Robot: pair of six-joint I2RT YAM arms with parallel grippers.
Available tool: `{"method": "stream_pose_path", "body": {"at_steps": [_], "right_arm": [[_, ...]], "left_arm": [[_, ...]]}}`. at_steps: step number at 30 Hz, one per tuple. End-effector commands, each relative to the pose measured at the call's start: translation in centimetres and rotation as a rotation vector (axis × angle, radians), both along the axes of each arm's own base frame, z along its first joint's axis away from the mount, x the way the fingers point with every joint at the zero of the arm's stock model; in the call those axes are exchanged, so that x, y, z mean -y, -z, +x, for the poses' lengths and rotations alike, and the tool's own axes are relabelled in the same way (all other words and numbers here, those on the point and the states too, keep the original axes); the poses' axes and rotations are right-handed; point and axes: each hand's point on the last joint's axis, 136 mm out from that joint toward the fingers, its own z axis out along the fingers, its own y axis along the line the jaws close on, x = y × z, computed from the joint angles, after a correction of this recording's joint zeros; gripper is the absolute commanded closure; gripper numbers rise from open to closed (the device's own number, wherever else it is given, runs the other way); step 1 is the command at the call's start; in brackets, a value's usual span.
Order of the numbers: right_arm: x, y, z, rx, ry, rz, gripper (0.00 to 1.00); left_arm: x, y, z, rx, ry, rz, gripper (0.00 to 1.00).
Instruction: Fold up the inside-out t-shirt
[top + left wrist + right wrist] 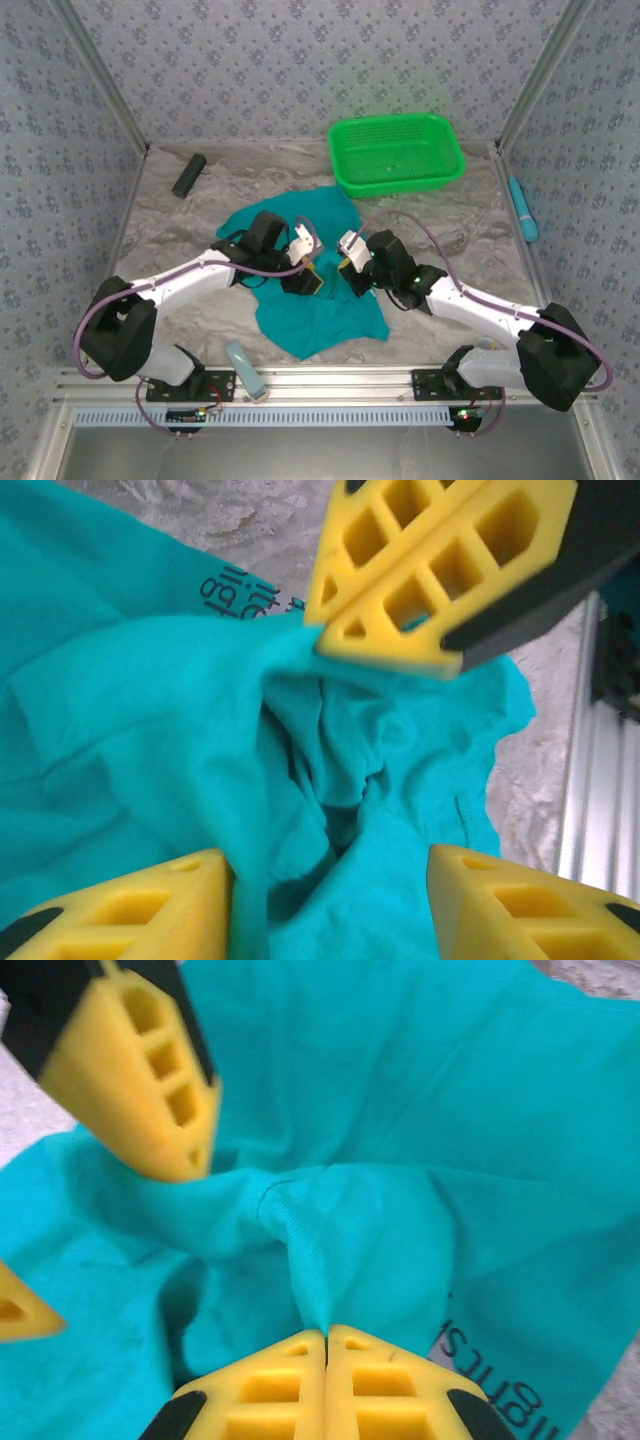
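One inside-out t-shirt [320,310], teal, lies bunched and creased in the middle of the table [480,230], with dark lettering [232,595] showing on the cloth. The right gripper [326,1336] has its jaws pressed together on a raised pinch of that fabric. The left gripper [330,868] sits just beside it, jaws apart, straddling a rumpled fold without squeezing. That's two grippers and one shirt. Further out: one green basket [397,152] just past the shirt's far edge, one black block [188,175] far left, one blue stick [522,210] by the right wall, and one pale blue piece [245,368] at the near rail.
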Motion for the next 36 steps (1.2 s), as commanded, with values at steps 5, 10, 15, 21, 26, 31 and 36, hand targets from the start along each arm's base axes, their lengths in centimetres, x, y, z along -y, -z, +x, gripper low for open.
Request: {"method": "stream_pose_path", "body": {"at_steps": [5,10,15,21,26,31,36], "right_arm": [[-0.4,-2.4,-1.7,-0.003,-0.123,0.123,1.00],[1.0,-3.3,-1.5,0.070,-0.079,0.152,1.00],[6.2,-1.4,3.1,0.100,0.290,-0.036,0.79],[5.6,-0.2,1.1,0.069,0.298,-0.053,0.66],[3.3,-3.6,-4.2,0.065,0.093,0.082,0.64],[0.1,-4.0,-8.4,-0.044,-0.095,0.174,0.64],[-2.8,-0.7,-6.1,-0.251,-0.014,0.140,0.63]], "left_arm": [[0.9,-0.1,4.9,0.197,-0.096,0.098,0.46],[2.3,-0.7,3.7,0.188,0.015,0.023,0.95],[3.4,-1.8,-0.8,0.025,0.214,-0.068,1.00],[3.0,-1.9,-3.2,-0.221,0.215,-0.041,1.00],[2.4,-1.3,-2.7,-0.357,0.103,-0.016,1.00],[2.5,-1.0,-1.9,-0.424,0.055,-0.006,1.00],[2.6,-1.2,-1.7,-0.469,0.064,-0.047,1.00]]}}
